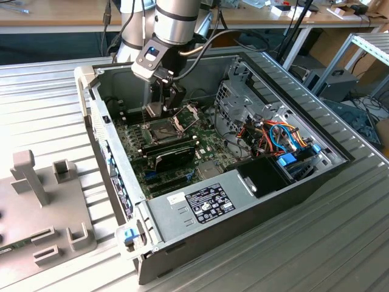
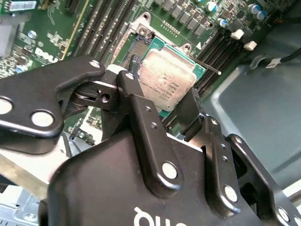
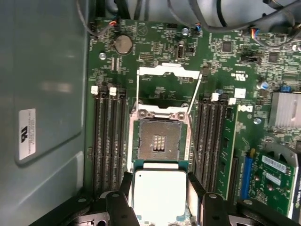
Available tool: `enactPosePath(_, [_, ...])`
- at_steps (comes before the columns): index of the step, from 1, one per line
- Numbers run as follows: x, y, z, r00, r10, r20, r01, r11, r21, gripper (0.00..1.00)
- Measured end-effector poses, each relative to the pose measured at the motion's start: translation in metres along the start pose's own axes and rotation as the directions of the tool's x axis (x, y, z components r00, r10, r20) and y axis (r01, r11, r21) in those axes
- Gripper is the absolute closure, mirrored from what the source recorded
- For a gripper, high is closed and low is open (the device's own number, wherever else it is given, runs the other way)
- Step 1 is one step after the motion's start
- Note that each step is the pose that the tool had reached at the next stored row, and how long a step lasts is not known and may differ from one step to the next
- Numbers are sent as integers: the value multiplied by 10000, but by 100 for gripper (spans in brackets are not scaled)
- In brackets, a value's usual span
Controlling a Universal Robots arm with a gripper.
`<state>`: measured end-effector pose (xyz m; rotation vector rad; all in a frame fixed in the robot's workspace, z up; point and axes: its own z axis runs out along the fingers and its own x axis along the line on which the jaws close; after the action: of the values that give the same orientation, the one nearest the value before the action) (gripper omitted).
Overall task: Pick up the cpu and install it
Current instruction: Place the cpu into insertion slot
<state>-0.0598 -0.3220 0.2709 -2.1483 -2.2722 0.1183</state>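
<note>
Ribbed metal worktop point(image 1: 340, 243) carries an open grey computer case point(image 1: 243, 226). At about eleven o'clock of it in the exterior view, the silver arm point(image 1: 177, 18) reaches steeply down inside. Its black hand point(image 1: 164, 108) is clamped on two edges of the cpu point(image 3: 159, 195), a flat, dull-silvery square chip held close beside the dark square socket point(image 3: 160, 140) on the green motherboard point(image 3: 221, 70).

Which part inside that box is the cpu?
Look inside the open computer case, at the green board on its floor. Above it, the black pincer grips a small flat square chip, the cpu. Its dull silvery top sets it apart from the dark, empty socket nearby.
</note>
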Motion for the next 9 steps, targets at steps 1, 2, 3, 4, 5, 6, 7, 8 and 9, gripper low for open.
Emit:
enactPosePath(1, [0, 0, 1, 10000, 45, 87, -45, 10000, 2, 45])
enactPosePath(2, [0, 1, 7, 9999, 98, 86, -98, 10000, -17, 45])
enactPosePath(3, [1, 1, 15, 9999, 134, 84, -134, 9999, -46, 45])
enactPosePath(4, [1, 0, 19, 9998, 154, 86, -153, 9999, -78, 45])
enactPosePath(5, [1, -1, 25, 9998, 172, 88, -171, 9998, -128, 45])
enactPosePath(6, [1, -1, 30, 9998, 188, 89, -186, 9997, -169, 45])
enactPosePath(7, [2, -1, 40, 9998, 206, 87, -204, 9995, -228, 45])
enactPosePath(8, [2, 0, 49, 9997, 215, 89, -213, 9994, -278, 45])
enactPosePath(9, [3, 0, 56, 9997, 220, 89, -217, 9993, -306, 45])
